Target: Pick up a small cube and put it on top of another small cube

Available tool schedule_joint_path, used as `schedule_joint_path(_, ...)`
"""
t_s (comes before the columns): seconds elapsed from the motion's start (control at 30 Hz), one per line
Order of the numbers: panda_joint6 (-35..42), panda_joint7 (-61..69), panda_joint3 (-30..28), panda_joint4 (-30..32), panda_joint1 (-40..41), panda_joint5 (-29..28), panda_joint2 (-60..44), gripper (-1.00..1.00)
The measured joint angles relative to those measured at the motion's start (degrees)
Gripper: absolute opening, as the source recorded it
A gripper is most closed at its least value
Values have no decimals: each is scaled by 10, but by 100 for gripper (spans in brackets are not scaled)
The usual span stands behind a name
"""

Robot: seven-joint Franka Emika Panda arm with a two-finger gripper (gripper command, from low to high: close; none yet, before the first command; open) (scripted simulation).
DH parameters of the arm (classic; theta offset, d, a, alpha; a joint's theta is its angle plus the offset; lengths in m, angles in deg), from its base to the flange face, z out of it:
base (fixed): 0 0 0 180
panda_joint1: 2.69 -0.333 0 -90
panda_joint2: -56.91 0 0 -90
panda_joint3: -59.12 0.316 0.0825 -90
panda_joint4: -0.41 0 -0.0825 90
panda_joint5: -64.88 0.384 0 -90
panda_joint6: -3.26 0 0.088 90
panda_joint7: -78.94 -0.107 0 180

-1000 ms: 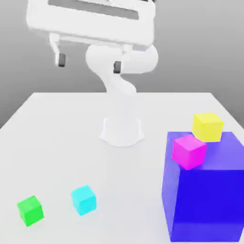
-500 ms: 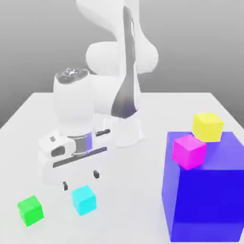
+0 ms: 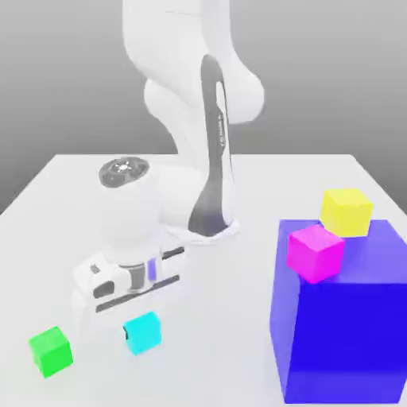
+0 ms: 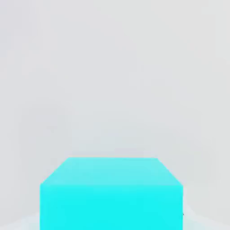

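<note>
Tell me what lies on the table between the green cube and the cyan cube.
Nothing: in the exterior view, only bare white table separates the green cube from the cyan cube.

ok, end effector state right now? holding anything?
End effector: lowered over the small cyan cube on the white table; whether it is open or closed, or gripping the cube, cannot be told.
</note>
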Motion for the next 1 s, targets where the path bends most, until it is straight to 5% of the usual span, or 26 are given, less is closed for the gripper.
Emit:
schedule_joint_path(0.13,55,-63,-23,0,-1,-41,55,-100)
schedule_joint_path(0.63,173,-456,-110,-137,38,-23,33,-100)
schedule_joint_path(0.8,121,-458,-91,-157,60,32,-42,-100)
schedule_joint_path(0.83,105,-450,-81,-158,67,45,-60,100)
schedule_joint_path(1.0,105,-450,-81,-158,67,45,-60,100)
